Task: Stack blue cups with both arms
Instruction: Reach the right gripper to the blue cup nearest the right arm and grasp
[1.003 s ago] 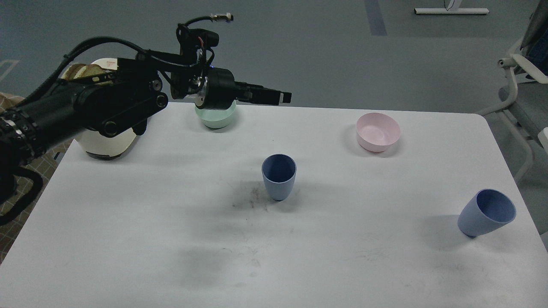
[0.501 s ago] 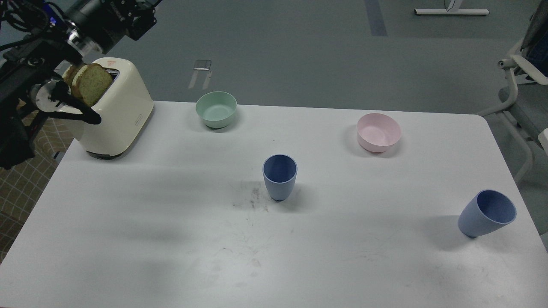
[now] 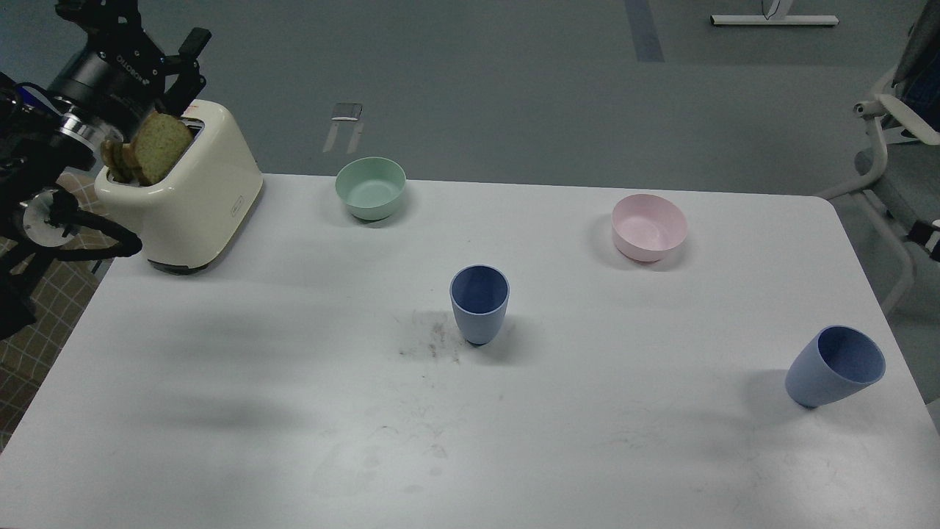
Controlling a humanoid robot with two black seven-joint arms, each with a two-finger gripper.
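One blue cup (image 3: 479,305) stands upright in the middle of the white table (image 3: 294,411). The second blue cup (image 3: 835,366) stands near the table's right edge, its mouth facing me. My left arm (image 3: 44,147) comes in at the upper left. Its gripper (image 3: 183,62) is raised behind the toaster, far from both cups. Its fingers are dark and partly cut off, so I cannot tell how they stand. Nothing shows between them. My right arm is out of view but for the dark tip of its gripper at the right edge, by the chair.
A cream toaster (image 3: 187,198) with bread slices stands at the back left. A mint-green bowl (image 3: 371,188) sits at the back centre and a pink bowl (image 3: 650,228) at the back right. A chair frame (image 3: 892,147) stands beyond the right edge.
My left arm has swung from above the mint-green bowl back to the upper left, behind the toaster. The cups and bowls have not moved.
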